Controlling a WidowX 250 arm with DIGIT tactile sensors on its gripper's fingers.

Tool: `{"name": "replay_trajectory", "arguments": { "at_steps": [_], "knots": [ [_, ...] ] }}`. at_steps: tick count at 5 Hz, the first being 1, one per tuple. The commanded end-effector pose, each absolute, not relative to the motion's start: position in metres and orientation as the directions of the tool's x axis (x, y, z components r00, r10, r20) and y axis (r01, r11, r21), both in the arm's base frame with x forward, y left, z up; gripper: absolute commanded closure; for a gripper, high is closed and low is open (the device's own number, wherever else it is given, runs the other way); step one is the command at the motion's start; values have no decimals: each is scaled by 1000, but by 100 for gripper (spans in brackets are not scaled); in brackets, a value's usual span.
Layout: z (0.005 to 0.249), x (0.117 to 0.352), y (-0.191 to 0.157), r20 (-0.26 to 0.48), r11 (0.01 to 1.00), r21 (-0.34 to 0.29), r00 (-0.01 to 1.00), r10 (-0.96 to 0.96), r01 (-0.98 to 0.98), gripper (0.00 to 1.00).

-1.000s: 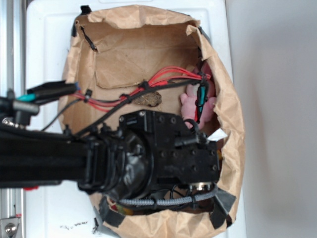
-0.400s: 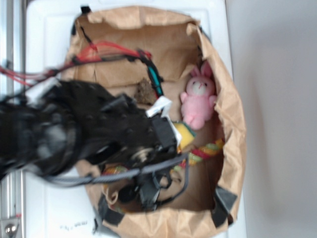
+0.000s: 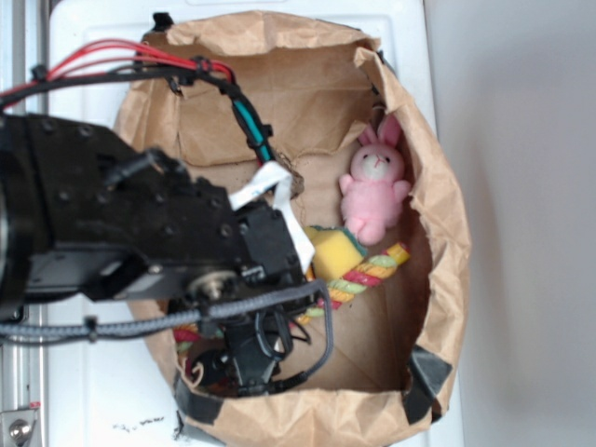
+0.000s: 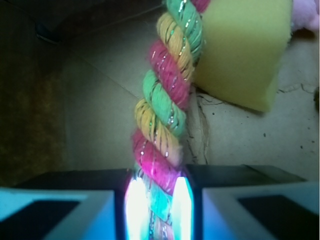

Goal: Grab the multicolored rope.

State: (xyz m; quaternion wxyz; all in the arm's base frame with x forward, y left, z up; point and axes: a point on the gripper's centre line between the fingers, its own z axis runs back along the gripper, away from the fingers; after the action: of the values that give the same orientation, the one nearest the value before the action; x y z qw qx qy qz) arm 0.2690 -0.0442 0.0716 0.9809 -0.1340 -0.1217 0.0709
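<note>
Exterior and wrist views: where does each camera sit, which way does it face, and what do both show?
Exterior: above, looking down into the brown paper bag; the black arm fills the left, covering the gripper.
Wrist: on the gripper, looking down at the bag floor; both fingers show at the bottom, clamped on the multicolored rope.
Shared: the multicolored rope, the yellow sponge beside it, the pink plush bunny.

Even daylight is illuminating the exterior view with mild softness, while in the wrist view the end effector (image 4: 157,205) pads are glaring bright cyan-white and the left background is falling into shadow.
</note>
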Motion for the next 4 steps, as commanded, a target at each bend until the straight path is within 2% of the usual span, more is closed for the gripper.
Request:
{"name": "replay_trajectory", "arguments": {
  "at_steps": [1, 2, 4],
  "knots": [
    [119, 292, -33, 253, 966, -207, 945, 209, -158, 100],
    [131, 291, -29, 218, 974, -137, 954, 206, -179, 100],
    [162, 276, -28, 166, 977, -69, 964, 208, -199, 100]
  ]
}}
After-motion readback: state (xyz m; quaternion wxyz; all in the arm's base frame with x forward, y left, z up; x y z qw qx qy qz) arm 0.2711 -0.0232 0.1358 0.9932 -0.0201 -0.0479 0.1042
